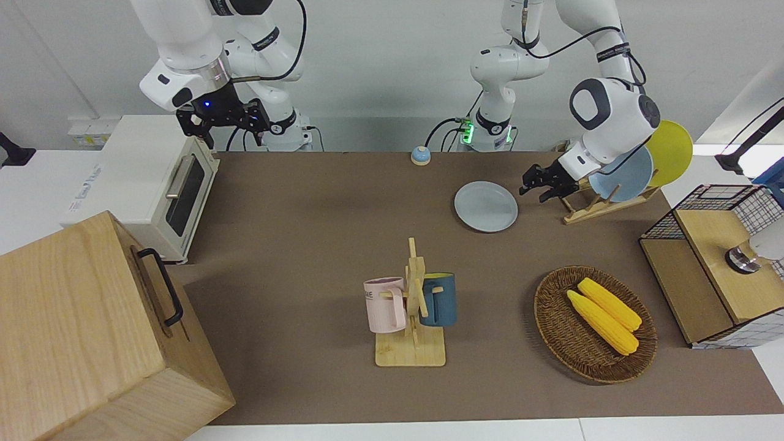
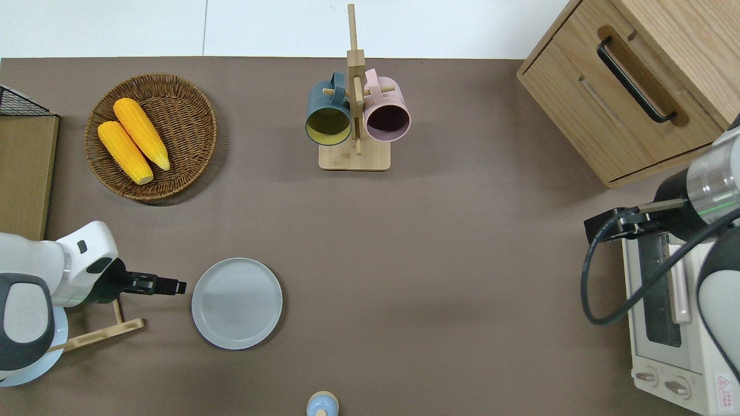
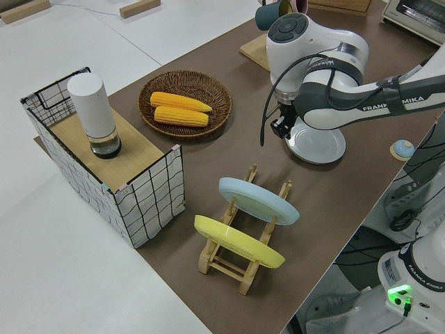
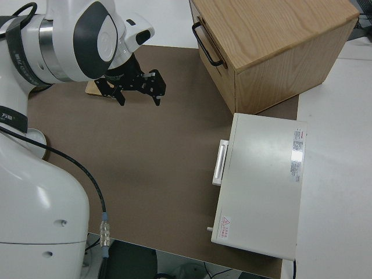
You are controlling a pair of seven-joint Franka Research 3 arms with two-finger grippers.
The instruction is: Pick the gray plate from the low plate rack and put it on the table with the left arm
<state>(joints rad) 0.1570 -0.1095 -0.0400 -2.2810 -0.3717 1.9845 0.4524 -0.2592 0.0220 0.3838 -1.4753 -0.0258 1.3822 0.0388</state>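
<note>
While the gray plate (image 2: 237, 303) lies flat on the desk (image 2: 439, 277)
left arm (image 2: 55, 271) reaches level; left tool (image 2: 173, 285) empty, well parted, just beside the plate; right arm parked.

On the brown tabletop (image 3: 334, 202) the gray plate (image 3: 318, 140) lies flat, partly hidden by the white left arm (image 3: 327, 104). The low plate rack (image 3: 243, 240) holds a sky-blue plate (image 3: 257, 200) and a yellow plate (image 3: 236, 241), both tilted.

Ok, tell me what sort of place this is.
Probably a robotics lab staged as a kitchen: two arms at a mat-covered table, with a toaster oven, a mug tree and a low plate rack.
</note>
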